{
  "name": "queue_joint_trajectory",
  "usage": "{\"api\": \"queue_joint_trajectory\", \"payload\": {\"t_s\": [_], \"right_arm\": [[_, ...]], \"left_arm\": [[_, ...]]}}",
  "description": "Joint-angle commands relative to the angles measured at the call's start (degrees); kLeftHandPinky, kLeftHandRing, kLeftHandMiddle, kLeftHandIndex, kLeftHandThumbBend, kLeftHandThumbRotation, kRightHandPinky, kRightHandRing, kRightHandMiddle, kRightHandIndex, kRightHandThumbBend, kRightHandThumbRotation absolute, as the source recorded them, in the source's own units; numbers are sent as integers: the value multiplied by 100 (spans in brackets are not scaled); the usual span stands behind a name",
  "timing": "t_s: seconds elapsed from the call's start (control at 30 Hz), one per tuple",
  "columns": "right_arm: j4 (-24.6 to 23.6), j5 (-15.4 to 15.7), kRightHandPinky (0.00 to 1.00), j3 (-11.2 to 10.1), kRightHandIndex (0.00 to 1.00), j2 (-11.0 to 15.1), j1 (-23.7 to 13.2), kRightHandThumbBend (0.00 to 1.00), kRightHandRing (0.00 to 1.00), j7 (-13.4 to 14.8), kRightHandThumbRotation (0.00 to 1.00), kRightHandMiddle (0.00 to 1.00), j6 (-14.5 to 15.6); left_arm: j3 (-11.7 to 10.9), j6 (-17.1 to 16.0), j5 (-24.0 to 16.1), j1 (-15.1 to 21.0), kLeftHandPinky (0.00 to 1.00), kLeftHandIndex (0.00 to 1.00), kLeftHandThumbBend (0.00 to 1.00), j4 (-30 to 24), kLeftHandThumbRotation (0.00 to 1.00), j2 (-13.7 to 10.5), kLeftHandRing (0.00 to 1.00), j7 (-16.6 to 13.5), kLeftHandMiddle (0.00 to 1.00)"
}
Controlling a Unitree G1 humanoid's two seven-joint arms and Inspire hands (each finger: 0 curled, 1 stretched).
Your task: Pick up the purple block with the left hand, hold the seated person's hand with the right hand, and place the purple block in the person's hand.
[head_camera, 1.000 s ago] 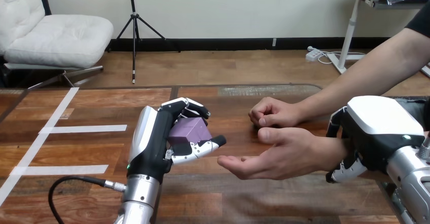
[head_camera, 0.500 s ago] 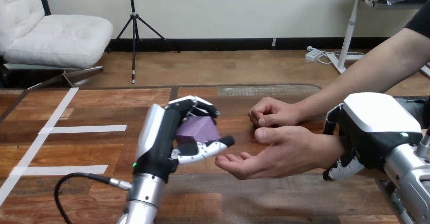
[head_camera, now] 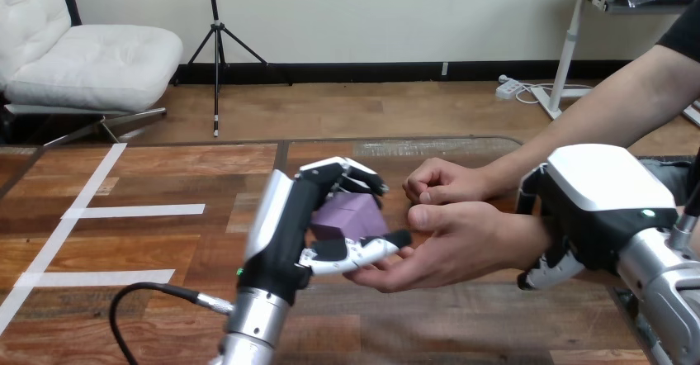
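Observation:
My left hand (head_camera: pixel 290 226) is curled round the purple block (head_camera: pixel 353 215), fingers over its top and thumb under it. The thumb tip (head_camera: pixel 388 242) reaches over the fingertips of the person's open, palm-up hand (head_camera: pixel 450 245), and the block hangs just left of that palm. My right hand (head_camera: pixel 596 204) sits over the person's wrist (head_camera: pixel 528 241). Its thumb comes down the near side, and its fingers (head_camera: pixel 545 271) curl under the wrist. The person's other hand (head_camera: pixel 442 183) rests as a loose fist on the table just behind the open one.
White tape strips (head_camera: pixel 136 210) mark the wooden table (head_camera: pixel 165 175) at the left. A black cable (head_camera: pixel 148 292) loops beside my left forearm near the front edge.
My left hand has carried the purple block to the right, up to the person's open palm. My right hand has shifted slightly left along with the person's wrist.

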State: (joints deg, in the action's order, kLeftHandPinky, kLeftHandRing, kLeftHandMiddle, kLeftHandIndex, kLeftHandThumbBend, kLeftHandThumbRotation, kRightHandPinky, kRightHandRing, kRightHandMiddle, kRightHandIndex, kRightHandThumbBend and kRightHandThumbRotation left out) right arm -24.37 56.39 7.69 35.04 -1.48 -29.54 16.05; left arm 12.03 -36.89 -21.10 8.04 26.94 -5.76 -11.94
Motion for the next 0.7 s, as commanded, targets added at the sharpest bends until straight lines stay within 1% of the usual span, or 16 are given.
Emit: {"api": "queue_joint_trajectory", "payload": {"t_s": [0.0, 0.17, 0.37, 0.67], "right_arm": [[-186, -8, 27, 70, 49, -133, -518, 81, 35, 39, 0, 44, -124], [-130, 16, 30, 118, 49, -113, -581, 81, 37, 49, 0, 46, -198], [-99, 1, 33, 154, 50, -163, -663, 81, 41, 3, 0, 48, -213], [-66, 102, 36, 237, 51, -191, -783, 80, 43, -40, 0, 50, -302]], "left_arm": [[54, -173, -19, 118, 36, 50, 73, -435, 0, 75, 42, 27, 49], [97, -191, -31, 71, 36, 50, 73, -520, 0, 100, 42, 36, 49], [129, -243, -42, 36, 36, 50, 72, -579, 0, 122, 42, 63, 49], [156, -289, -57, 4, 36, 50, 72, -625, 0, 148, 42, 91, 49]]}}
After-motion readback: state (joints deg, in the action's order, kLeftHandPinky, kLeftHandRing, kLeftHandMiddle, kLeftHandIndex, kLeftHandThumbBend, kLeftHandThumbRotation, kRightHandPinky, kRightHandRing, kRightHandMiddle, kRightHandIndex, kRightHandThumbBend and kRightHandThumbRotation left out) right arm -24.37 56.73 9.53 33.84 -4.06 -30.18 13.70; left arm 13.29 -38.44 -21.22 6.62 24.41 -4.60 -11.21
